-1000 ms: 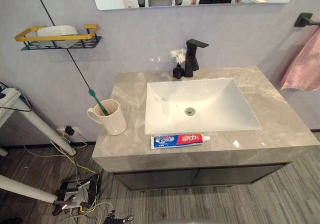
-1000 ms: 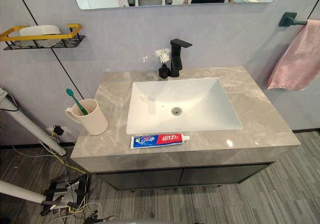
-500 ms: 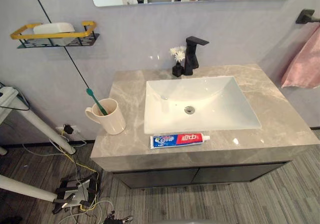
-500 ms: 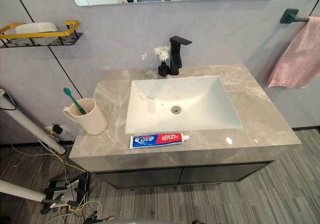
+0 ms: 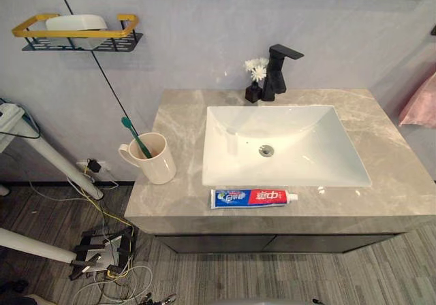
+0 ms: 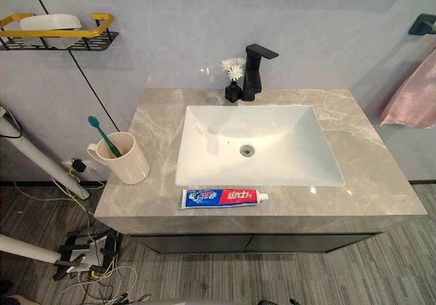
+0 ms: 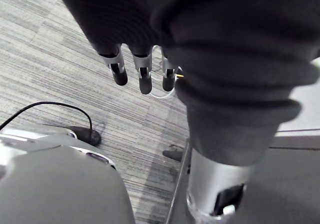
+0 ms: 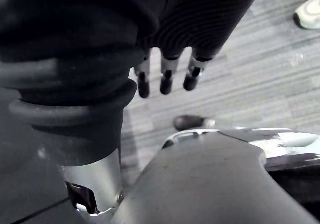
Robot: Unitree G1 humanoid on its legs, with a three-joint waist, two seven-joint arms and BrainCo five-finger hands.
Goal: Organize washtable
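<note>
Grey striped floor [image 7: 55, 69] lies beneath both hands. In its wrist view the left hand [image 7: 143, 70] hangs with fingers straight and loose, holding nothing; the right hand [image 8: 167, 78] hangs the same way, also empty. Everything on the washtable sits well apart from both hands.

Nearest on the marble countertop [image 5: 398, 177], a blue-and-red toothpaste tube [image 5: 252, 197] lies flat along the front edge, just before the white sink basin [image 5: 310, 156], its cap toward the right hand's side. On the left hand's side a cream mug [image 5: 157, 163] stands upright, with a green toothbrush [image 5: 135, 138] leaning in it.

Beyond the basin a black faucet [image 5: 278, 70] stands at the back rim, with a small dark vase of white flowers [image 5: 254, 80] just beside it. Farther still, on the wall, a yellow-railed shelf [image 5: 75, 36] holds a white dish [image 5: 76, 22] on the left hand's side, and a pink towel [image 5: 419, 104] hangs on the right hand's side.
</note>
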